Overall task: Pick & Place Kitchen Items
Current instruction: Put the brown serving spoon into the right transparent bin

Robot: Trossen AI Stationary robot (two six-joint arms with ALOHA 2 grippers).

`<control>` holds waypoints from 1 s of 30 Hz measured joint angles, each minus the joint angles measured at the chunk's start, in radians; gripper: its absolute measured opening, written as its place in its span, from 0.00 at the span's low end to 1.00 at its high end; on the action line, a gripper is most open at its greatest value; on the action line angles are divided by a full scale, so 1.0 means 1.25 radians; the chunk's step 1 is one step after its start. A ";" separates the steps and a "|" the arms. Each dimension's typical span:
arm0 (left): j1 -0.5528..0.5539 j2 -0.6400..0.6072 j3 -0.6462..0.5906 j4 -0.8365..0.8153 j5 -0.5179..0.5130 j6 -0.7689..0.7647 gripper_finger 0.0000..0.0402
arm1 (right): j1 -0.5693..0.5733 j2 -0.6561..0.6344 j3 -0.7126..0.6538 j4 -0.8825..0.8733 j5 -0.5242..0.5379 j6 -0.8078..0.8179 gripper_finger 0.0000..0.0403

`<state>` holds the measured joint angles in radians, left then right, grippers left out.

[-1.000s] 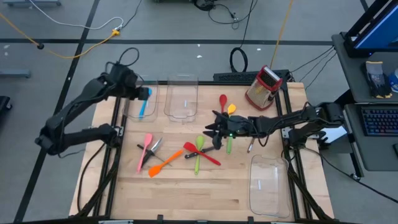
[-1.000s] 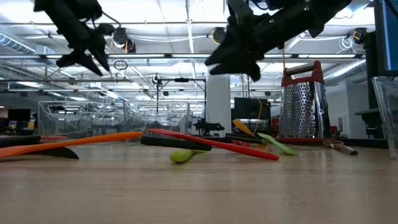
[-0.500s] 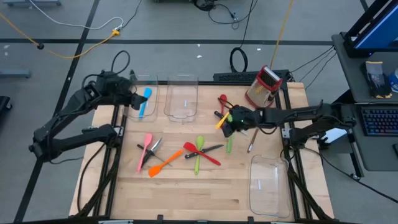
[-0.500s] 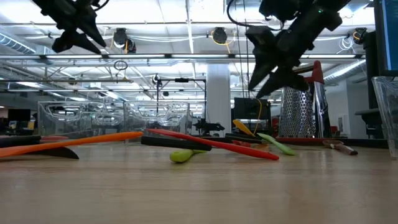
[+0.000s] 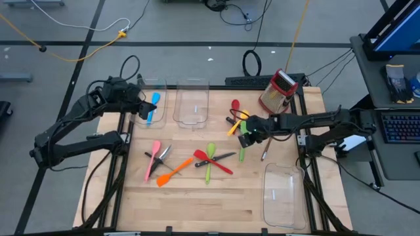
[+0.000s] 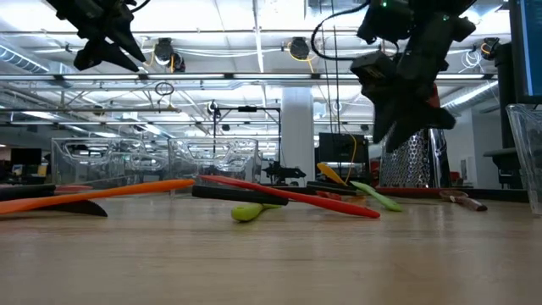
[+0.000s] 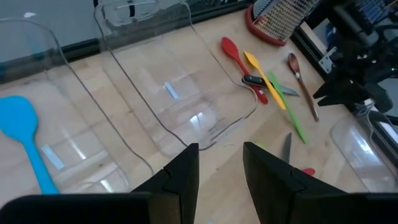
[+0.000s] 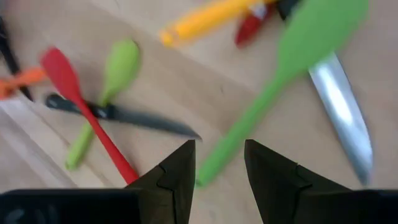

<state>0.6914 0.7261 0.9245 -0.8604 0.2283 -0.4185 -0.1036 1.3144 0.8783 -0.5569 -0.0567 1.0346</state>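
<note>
Three clear bins (image 5: 191, 103), one blue spatula (image 5: 151, 107), two green utensils (image 5: 210, 157); both arms' jaws narrowly parted, empty.

The light wooden surface (image 5: 197, 196) carries three clear bins: two side by side at the far left (image 5: 152, 105) and (image 5: 191, 103), one at the near right (image 5: 284, 193). A red-and-silver grater (image 5: 279, 92) stands at the far right. Scattered in the middle lie a pink spatula (image 5: 153, 157), an orange spatula (image 5: 172, 175), a red spoon (image 5: 211, 161), a green spoon (image 5: 210, 161) and a black-handled knife (image 5: 216, 158).
</note>
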 joint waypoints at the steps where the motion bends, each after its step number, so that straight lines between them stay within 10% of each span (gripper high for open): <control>1: 0.000 0.000 0.000 0.000 0.000 0.002 0.32 | 0.000 0.000 0.000 -0.026 -0.011 0.013 0.32; 19: 0.000 0.000 0.000 0.005 -0.030 0.062 0.32 | -0.002 -0.014 0.001 -0.403 0.034 0.257 0.32; 30: 0.000 0.000 0.000 0.005 -0.030 0.089 0.32 | -0.016 -0.014 -0.086 -0.303 0.074 0.375 0.32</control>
<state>0.6918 0.7261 0.9245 -0.8539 0.1909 -0.3076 -0.1242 1.2968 0.7707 -0.9358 0.0363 1.5033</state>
